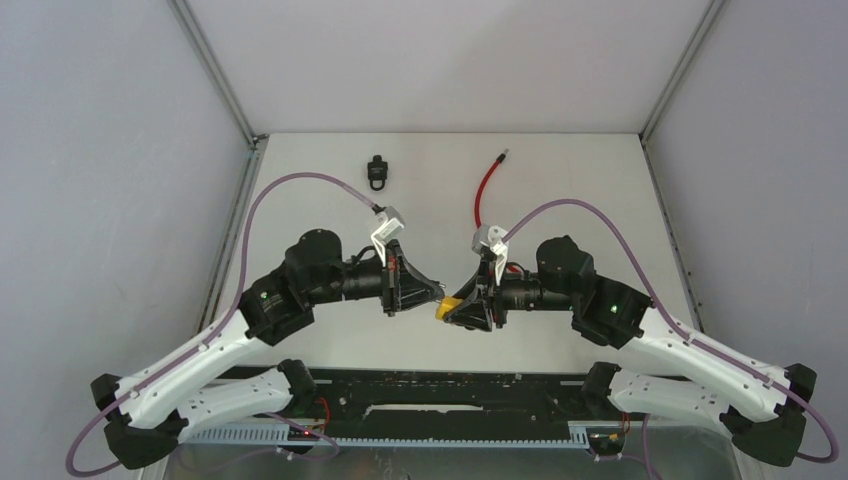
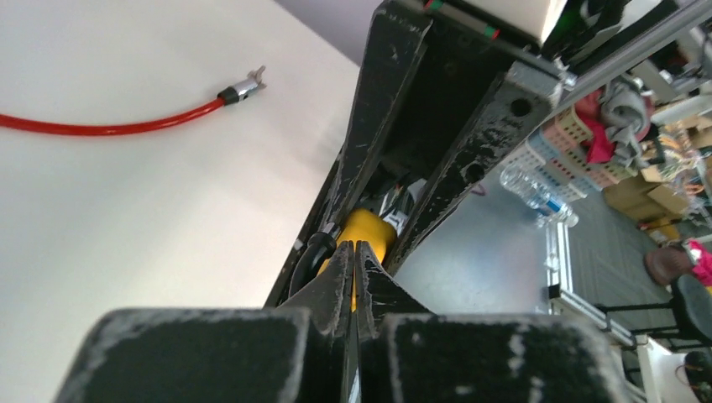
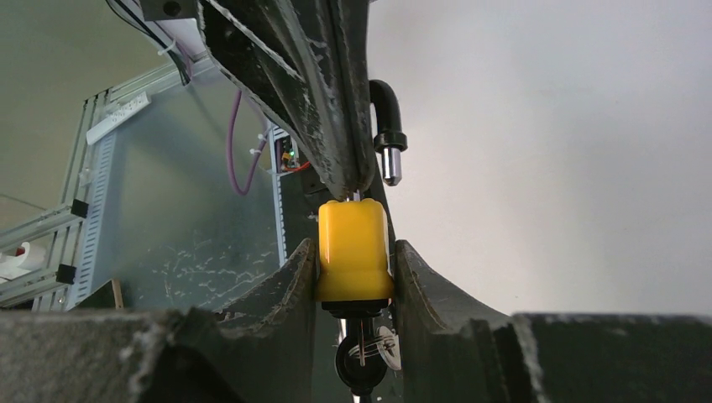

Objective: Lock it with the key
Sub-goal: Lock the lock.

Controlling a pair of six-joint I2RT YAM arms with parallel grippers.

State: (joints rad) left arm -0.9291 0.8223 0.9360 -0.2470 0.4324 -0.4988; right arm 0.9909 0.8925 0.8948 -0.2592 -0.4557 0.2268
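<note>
A yellow padlock [image 1: 446, 309] is held off the table between the two arms. My right gripper [image 3: 354, 245] is shut on its yellow body [image 3: 353, 252]. A black key [image 3: 361, 359] with a small ring sticks out of the lock's bottom, between my right fingers. The black shackle [image 3: 384, 117] is open, its silver tip clear of the body. My left gripper [image 2: 354, 246] is shut, its tips against the lock's top [image 2: 370, 228], with the shackle [image 2: 317, 248] just outside its left finger. Whether it pinches anything is hidden.
A red cable [image 1: 485, 196] with a metal end lies on the white table behind the right arm; it also shows in the left wrist view [image 2: 109, 128]. A small black object with a ring [image 1: 376, 171] lies at the far left centre. Grey walls enclose the table.
</note>
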